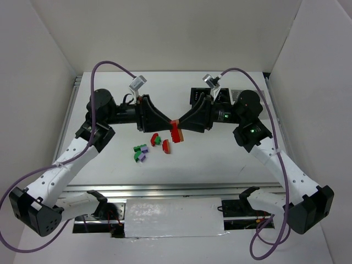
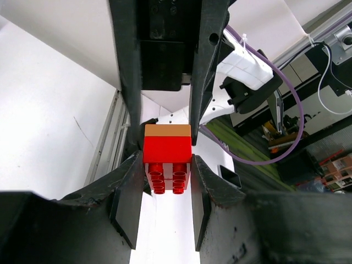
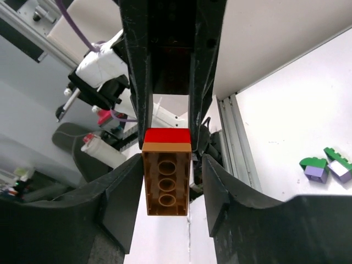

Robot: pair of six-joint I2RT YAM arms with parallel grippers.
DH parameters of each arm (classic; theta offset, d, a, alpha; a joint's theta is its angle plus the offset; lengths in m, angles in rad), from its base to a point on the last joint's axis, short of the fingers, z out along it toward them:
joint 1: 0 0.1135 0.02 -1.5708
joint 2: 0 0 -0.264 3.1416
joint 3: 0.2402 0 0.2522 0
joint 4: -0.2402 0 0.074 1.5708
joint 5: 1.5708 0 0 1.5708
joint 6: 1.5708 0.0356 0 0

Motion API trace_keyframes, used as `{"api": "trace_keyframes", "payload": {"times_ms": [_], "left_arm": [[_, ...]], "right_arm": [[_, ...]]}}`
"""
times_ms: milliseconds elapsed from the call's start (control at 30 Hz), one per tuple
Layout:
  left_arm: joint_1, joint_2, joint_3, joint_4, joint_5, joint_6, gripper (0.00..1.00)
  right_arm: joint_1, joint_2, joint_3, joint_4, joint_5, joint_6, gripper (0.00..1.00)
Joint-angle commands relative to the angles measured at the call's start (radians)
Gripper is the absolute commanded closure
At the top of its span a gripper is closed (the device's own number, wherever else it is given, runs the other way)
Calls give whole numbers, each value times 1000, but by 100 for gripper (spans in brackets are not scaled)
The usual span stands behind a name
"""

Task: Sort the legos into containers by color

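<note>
Clamping the red brick (image 2: 167, 148) between narrowed fingers, the left gripper (image 1: 172, 126) meets the right gripper (image 1: 181, 130) nose to nose above the middle of the table (image 1: 220, 159), and the right one is closing on the brown-orange brick (image 3: 166, 181). The two bricks are pressed face to face; the pair's long axis runs across the line between the grippers, front to back in the top view, with the red brick's round hollows facing the left wrist and the brown brick's three hollows facing the right wrist. Loose bricks (image 1: 141, 153), red, green and purple, lie on the table just in front of the pair.
</note>
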Motion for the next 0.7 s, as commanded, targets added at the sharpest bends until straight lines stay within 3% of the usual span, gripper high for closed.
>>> {"api": "trace_keyframes", "payload": {"times_ms": [0,467,500,533,667], "left_arm": [[-3,8,41,44,40,19,100],[-3,32,75,22,17,34,100],[-2,32,76,24,17,34,100],[-2,34,79,21,16,36,100],[-2,40,83,12,6,45,100]], "right_arm": [[-15,-39,-14,77,-34,6,50],[-20,-19,-39,134,-80,42,45],[-18,-17,-39,135,-80,43,48],[-18,-17,-40,137,-77,45,61],[-20,-19,-39,134,-73,35,96]]}}
